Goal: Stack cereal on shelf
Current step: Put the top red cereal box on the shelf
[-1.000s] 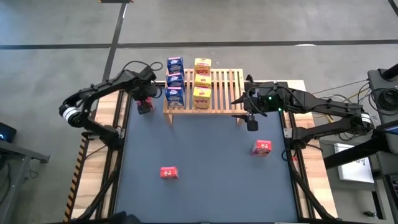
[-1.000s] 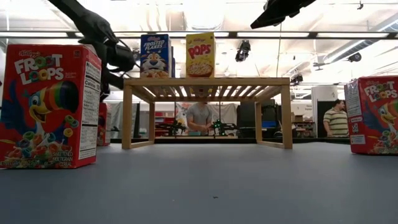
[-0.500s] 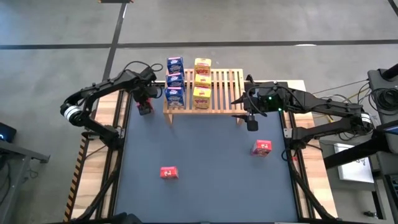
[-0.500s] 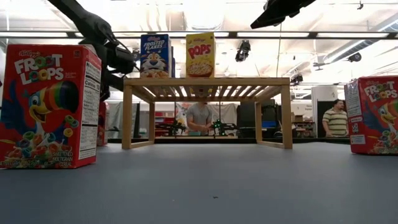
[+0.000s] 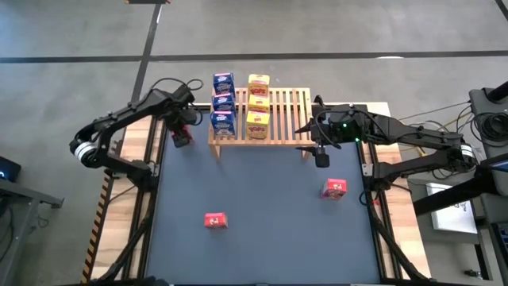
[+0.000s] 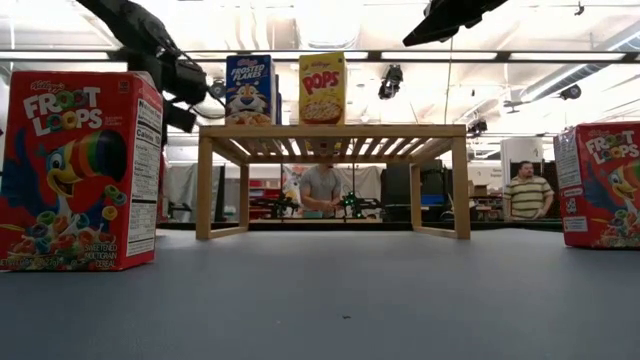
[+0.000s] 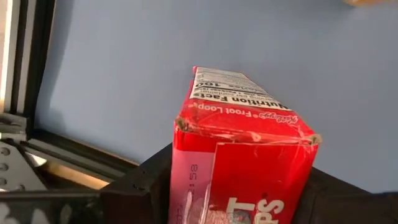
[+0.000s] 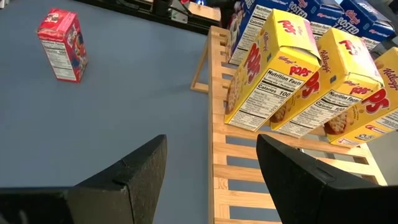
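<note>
Left gripper pinches a red box between its two fingers, just beside the left end of the shelf. Right gripper hangs at the right front corner of the shelf with fingers spread and empty. Nearer, two red boxes stand on the mat, one at the front, one on the right. On the shelf stand three blue boxes and three yellow boxes in two rows.
</note>
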